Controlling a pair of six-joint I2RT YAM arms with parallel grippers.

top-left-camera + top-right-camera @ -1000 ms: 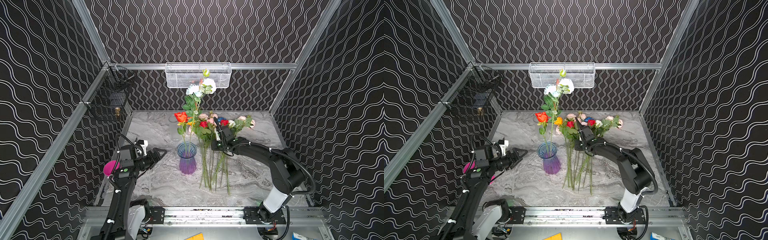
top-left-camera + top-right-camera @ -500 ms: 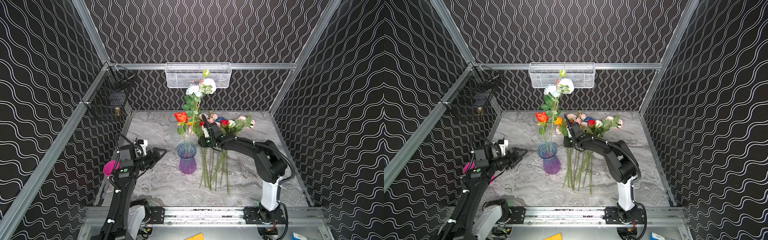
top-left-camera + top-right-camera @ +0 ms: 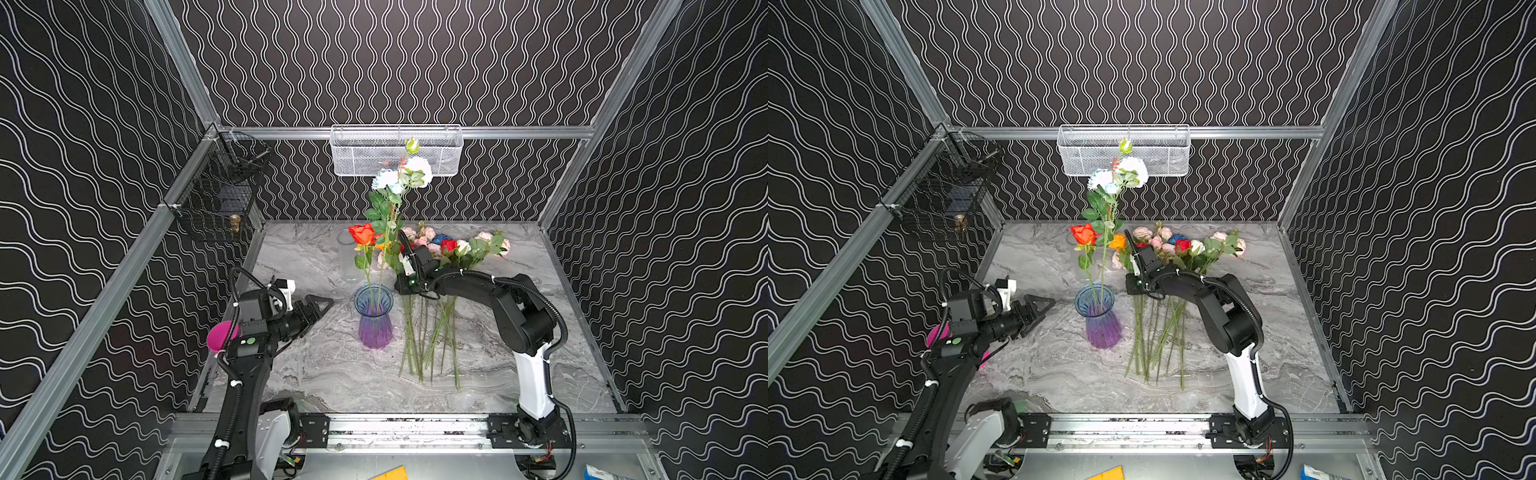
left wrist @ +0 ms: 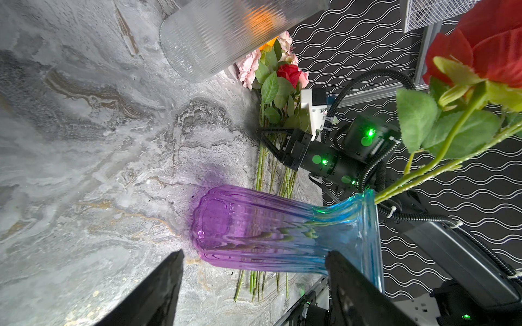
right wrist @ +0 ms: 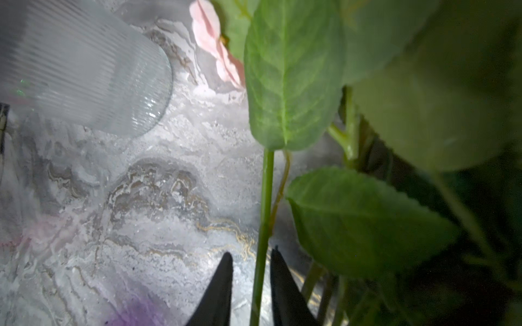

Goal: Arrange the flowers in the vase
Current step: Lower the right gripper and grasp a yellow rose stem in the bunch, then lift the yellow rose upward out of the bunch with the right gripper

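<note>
Loose flowers (image 3: 424, 332) are laid flat on the desk (image 3: 311, 374) just right of the purple-blue vase (image 3: 374, 328), long axes front to back, heads toward the back wall (image 3: 395, 62); a red-orange rose (image 3: 362, 234) and white blooms (image 3: 417, 166) are stood upright in the vase. The left end effector (image 3: 322, 305) is held wide, empty, beside the vase; the right end effector (image 5: 251, 252) is set narrow around one green stem (image 5: 265, 197), grip not confirmed.

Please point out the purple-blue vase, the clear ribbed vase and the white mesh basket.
purple-blue vase (image 3: 375, 328), in a top view, on its purple lower body.
clear ribbed vase (image 4: 214, 39), left wrist view, on its side wall.
white mesh basket (image 3: 365, 156), in a top view, on its front wall.
</note>
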